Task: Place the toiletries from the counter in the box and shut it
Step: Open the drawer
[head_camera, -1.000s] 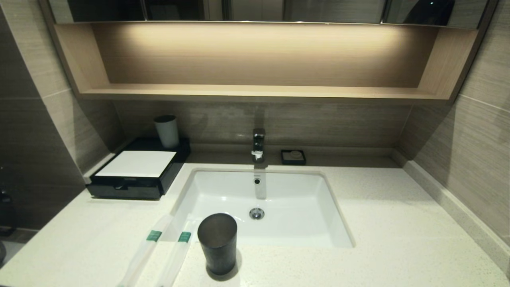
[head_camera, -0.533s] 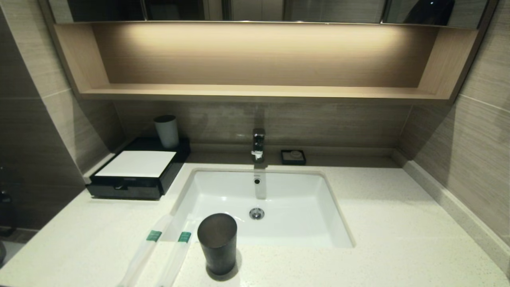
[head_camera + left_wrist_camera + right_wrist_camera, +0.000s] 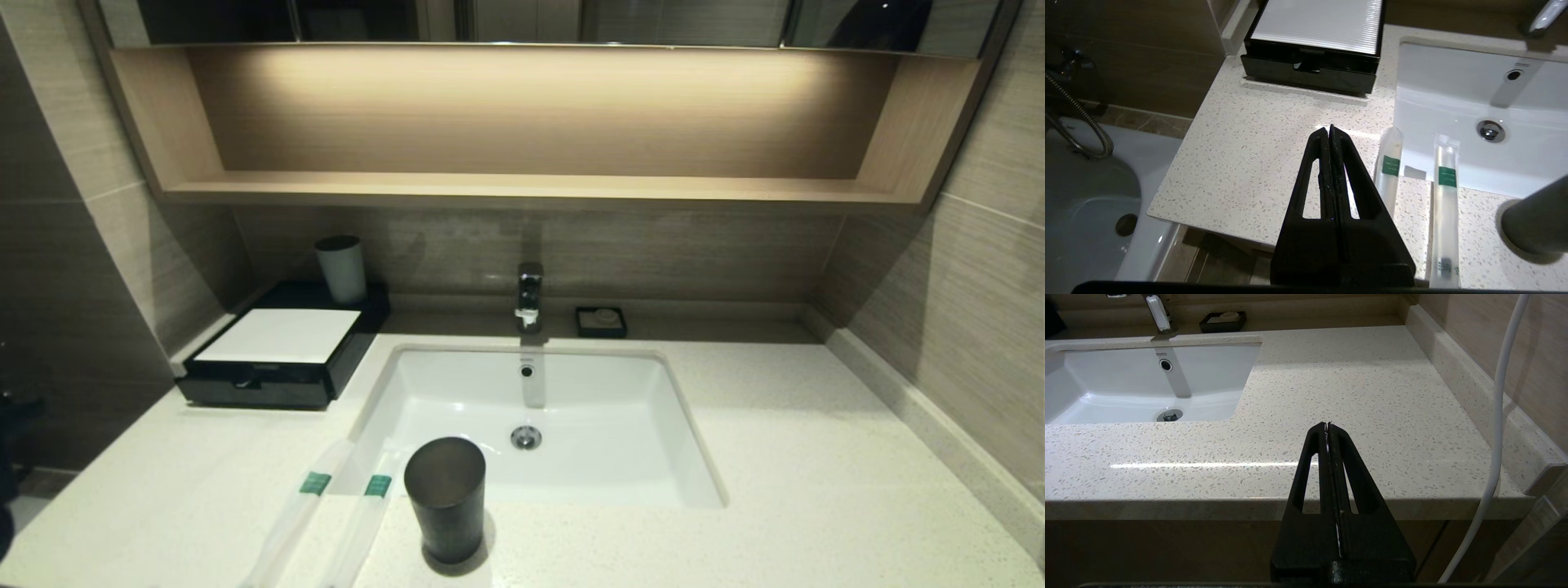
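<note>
Bathroom tiles and a lit wooden shelf back a pale speckled counter [image 3: 775,457] with a white basin [image 3: 571,482] sunk into it. Two packets lie side by side at the near left edge: the left packet [image 3: 295,510] and the right packet [image 3: 363,518], each with a green band toward its far end, the right one just beside a dark cup [image 3: 445,498]. Their far ends overhang the basin's corner. At the far left stands the box [image 3: 282,359], its drawer slightly open, a pale cup [image 3: 341,268] behind its white panel. Both packets look light, thin-skinned and slippery, probably soft film over something stiff, so a pinch across the narrow width near the middle or by the band seems safest; the wrap may slide or crumple. From the wrist view, the left gripper [image 3: 1329,130] hangs over the counter's near left part, jaws pressed together on nothing, the left packet [image 3: 1389,171] just to its right. Over the counter's near right edge, the right gripper [image 3: 1327,425] sits parked with its jaws likewise together and empty.
</note>
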### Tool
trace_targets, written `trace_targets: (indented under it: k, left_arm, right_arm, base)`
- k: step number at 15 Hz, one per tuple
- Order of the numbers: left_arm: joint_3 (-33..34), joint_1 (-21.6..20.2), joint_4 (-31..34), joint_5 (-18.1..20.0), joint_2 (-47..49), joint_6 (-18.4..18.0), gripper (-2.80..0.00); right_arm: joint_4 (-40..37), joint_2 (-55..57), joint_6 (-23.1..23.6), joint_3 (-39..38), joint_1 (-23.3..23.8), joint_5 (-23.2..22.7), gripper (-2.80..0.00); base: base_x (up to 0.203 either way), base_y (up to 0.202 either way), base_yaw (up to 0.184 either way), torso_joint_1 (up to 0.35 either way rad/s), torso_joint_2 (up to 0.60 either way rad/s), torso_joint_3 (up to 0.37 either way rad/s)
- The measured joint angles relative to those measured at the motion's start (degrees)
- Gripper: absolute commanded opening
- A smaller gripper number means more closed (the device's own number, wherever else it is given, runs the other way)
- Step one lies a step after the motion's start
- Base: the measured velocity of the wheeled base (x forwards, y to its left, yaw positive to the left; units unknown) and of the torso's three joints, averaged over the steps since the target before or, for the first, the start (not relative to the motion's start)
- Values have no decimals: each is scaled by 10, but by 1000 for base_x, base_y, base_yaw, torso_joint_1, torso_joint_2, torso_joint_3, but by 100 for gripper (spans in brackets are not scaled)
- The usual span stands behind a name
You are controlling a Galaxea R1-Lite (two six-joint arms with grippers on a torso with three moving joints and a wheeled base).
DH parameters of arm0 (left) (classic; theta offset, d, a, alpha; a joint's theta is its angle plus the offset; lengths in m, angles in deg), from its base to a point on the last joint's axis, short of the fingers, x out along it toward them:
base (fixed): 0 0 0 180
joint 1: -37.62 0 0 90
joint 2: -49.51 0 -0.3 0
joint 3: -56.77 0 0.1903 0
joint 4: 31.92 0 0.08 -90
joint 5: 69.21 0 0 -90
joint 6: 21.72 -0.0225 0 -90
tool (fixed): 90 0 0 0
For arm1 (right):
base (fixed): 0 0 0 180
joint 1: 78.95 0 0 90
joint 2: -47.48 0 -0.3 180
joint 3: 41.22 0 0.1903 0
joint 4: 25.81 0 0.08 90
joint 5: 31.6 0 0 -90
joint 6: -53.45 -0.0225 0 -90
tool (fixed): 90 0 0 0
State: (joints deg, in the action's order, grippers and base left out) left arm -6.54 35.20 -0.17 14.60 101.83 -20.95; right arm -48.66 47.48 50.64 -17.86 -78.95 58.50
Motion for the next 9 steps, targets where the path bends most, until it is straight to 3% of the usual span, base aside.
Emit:
trace_targets:
  k: [5,9]
  left_arm:
    - [-62,-54,-37,-4,177,-10,-280]
    - [-86,-73,-72,-4,286,-23,-280]
  right_arm:
    - [0,0,0,0,0,0,-280]
    - [0,0,0,0,0,0,-280]
  base:
    - [0,0,0,0,0,0]
    - [0,0,0,0,0,0]
